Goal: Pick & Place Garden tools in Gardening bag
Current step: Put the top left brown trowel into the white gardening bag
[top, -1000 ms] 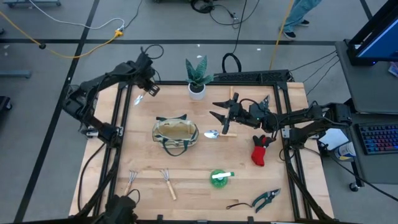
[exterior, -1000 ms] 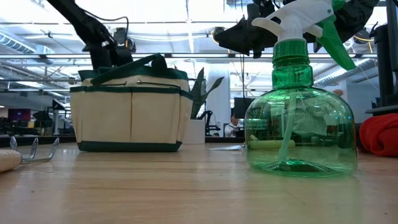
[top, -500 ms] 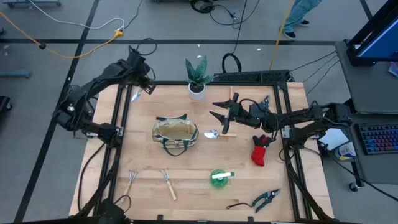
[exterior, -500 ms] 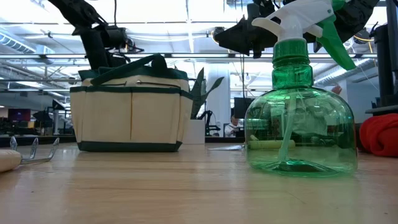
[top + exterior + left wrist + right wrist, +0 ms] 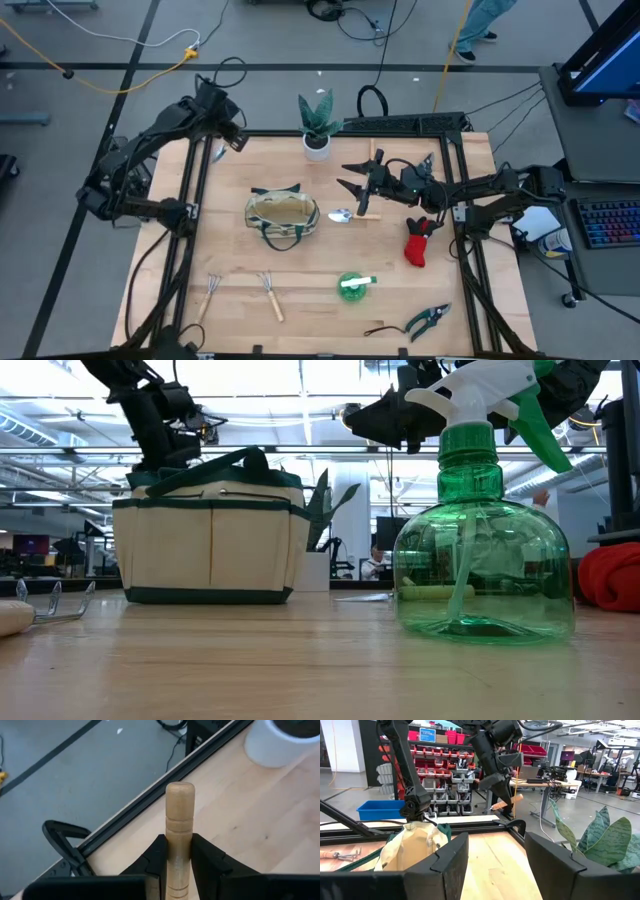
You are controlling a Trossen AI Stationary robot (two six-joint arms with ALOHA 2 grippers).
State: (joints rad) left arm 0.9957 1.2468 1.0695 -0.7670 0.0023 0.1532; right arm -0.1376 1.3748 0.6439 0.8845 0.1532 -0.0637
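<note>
Holding a round-ended wooden tool handle in my left gripper near the table's far-left corner; right gripper is partly open, empty, beside the cream canvas bag.

overhead and table-level cameras share the bag.

Even overhead light, soft shadows, sharpness varying by view.

The bench is lit brightly and evenly from above; only faint shadows are cast beside objects. In the low view, ceiling strip lights are blown out to white, and glints are seen on the green spray bottle. The near bench surface there is blurred. Both wrist views' dark foregrounds are soft.
</note>
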